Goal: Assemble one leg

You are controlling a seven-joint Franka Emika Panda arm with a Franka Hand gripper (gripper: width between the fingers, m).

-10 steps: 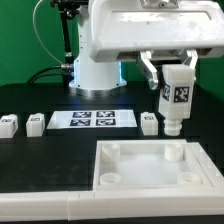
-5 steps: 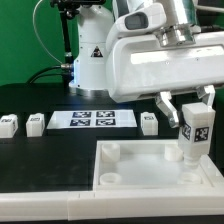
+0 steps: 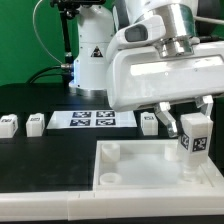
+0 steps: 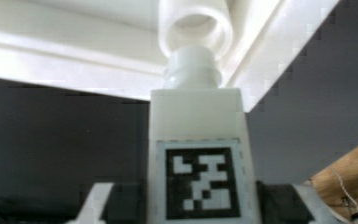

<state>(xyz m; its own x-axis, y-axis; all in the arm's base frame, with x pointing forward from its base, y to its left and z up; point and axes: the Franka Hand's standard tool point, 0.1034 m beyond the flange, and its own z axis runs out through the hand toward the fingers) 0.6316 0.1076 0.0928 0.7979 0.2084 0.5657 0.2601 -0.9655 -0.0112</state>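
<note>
My gripper (image 3: 190,122) is shut on a white square-section leg (image 3: 194,140) with a code tag on its face. I hold it upright over the white tray-like tabletop (image 3: 130,160), with its lower end at the tabletop's corner socket on the exterior view's right. In the wrist view the leg (image 4: 201,150) fills the middle between my two fingers, and its round peg points at the round socket (image 4: 197,24). Three more legs lie on the black table: two (image 3: 9,124) (image 3: 35,124) at the exterior view's left and one (image 3: 149,122) near the marker board.
The marker board (image 3: 92,120) lies flat behind the tabletop. The robot's white base (image 3: 92,60) stands at the back with a green backdrop behind it. The arm's large white housing (image 3: 165,70) hangs over the exterior view's right.
The gripper has carried the leg toward the exterior view's right and downward, from above the table behind the tabletop to the tabletop's corner socket. The arm housing has swung forward.
</note>
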